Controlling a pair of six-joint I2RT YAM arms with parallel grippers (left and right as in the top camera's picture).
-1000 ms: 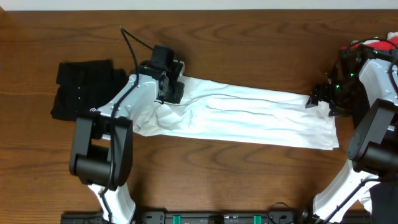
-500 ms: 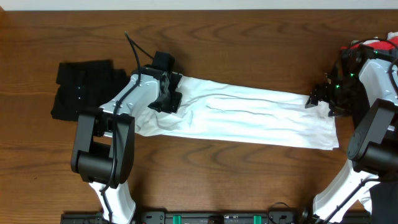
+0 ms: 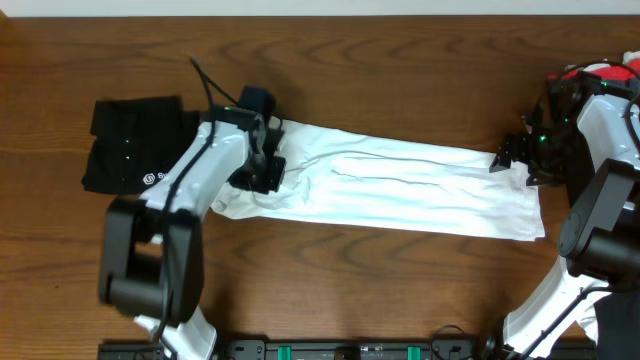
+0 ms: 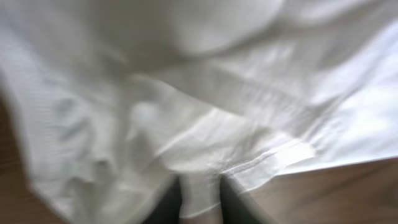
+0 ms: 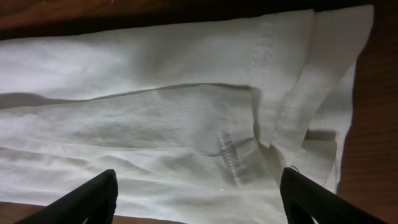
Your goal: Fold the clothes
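The white T-shirt (image 3: pixel 400 185) lies as a long flat band across the table's middle. My left gripper (image 3: pixel 257 165) is above its bunched left end. In the blurred left wrist view a hemmed strip of the T-shirt (image 4: pixel 200 193) fills the narrow gap between the two dark fingers (image 4: pixel 166 208). Their tips are blurred above the cloth, and a grip does not show. My right gripper (image 3: pixel 512 160) hovers at the shirt's right end. In the right wrist view its fingers (image 5: pixel 81 202) stand wide apart over the stitched hem (image 5: pixel 261 56), holding nothing.
A folded black shirt (image 3: pixel 135 140) with a small white logo lies at the far left. Something red and white (image 3: pixel 605 72) shows at the right edge behind the right arm. Bare brown wood surrounds the white shirt.
My left gripper has moved down and to the left above the shirt's left end, and the arm has swung with it. The right arm has not moved.
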